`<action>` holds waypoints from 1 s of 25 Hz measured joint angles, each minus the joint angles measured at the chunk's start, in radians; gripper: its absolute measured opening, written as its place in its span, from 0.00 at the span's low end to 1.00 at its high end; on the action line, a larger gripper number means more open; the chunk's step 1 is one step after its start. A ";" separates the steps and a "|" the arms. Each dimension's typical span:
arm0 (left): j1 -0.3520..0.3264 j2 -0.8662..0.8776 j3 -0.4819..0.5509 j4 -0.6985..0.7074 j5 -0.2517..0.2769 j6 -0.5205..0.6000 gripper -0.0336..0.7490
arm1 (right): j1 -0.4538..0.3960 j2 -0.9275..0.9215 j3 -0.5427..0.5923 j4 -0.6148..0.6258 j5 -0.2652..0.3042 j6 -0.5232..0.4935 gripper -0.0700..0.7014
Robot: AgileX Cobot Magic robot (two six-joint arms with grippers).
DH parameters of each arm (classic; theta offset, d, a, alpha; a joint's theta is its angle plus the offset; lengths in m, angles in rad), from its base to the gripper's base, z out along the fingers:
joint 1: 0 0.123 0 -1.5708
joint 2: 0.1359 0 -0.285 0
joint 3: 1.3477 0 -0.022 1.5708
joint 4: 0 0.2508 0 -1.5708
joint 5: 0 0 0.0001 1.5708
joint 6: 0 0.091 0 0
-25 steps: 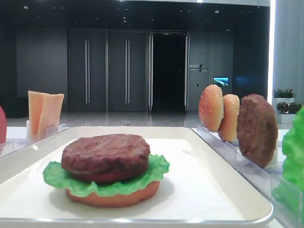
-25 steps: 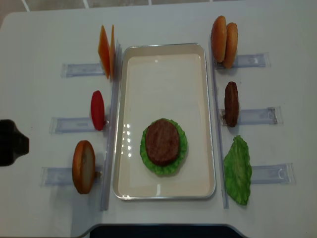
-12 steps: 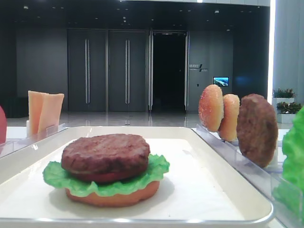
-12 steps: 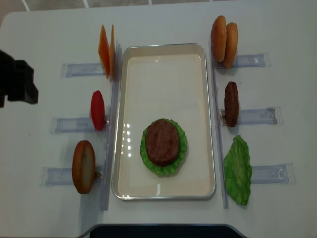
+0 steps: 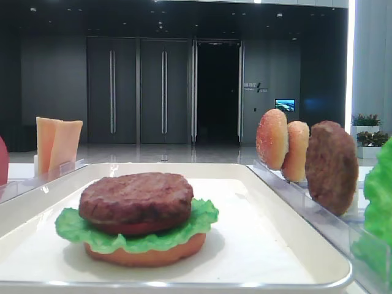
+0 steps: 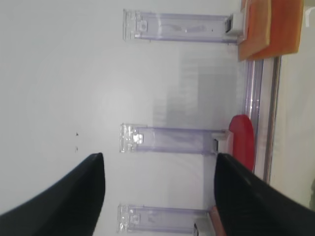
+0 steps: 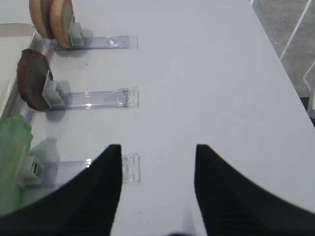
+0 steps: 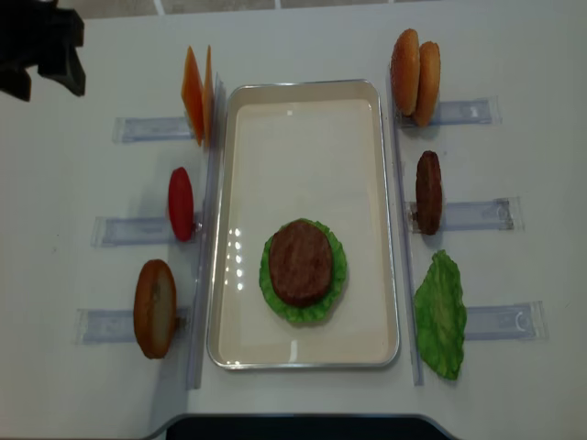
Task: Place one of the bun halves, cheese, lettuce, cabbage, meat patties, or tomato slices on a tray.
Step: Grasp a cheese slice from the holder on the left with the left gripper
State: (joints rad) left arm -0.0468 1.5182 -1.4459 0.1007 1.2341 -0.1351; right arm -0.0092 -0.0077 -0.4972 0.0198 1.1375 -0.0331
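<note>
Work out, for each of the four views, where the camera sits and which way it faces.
Exterior high: low at the tray end, facing along it; no robot.
Realsense: overhead, looking straight down; dark left arm at the top-left corner.
Right wrist: above the table's right side, looking down; open right gripper.
Left wrist: above the left side; open left gripper.
Shared: the tray.

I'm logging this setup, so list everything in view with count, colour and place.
tray: one, white, table centre.
stack: dark patty on green lettuce on orange bun, near end of tray.
cheese: two, orange, upright, far left rack.
tomato slice: one, red, middle left rack.
bun half: one, brown, near left rack.
bun halves: two, golden, far right rack.
meat patty: one, dark brown, middle right rack.
lettuce: one, green, near right rack.
left hand: black, open, empty.
right hand: black, open, empty.
</note>
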 joint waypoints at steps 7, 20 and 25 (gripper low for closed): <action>0.000 0.161 -0.175 0.001 0.001 0.000 0.68 | 0.000 0.000 0.000 0.000 0.000 0.000 0.55; 0.001 0.398 -0.403 0.001 0.003 0.000 0.68 | 0.000 0.000 0.000 0.000 0.000 0.001 0.55; 0.001 0.483 -0.485 0.001 0.003 0.000 0.68 | 0.000 0.000 0.000 0.000 0.000 0.001 0.55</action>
State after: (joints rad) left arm -0.0460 2.0008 -1.9307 0.1013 1.2374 -0.1351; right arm -0.0092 -0.0077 -0.4972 0.0198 1.1375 -0.0323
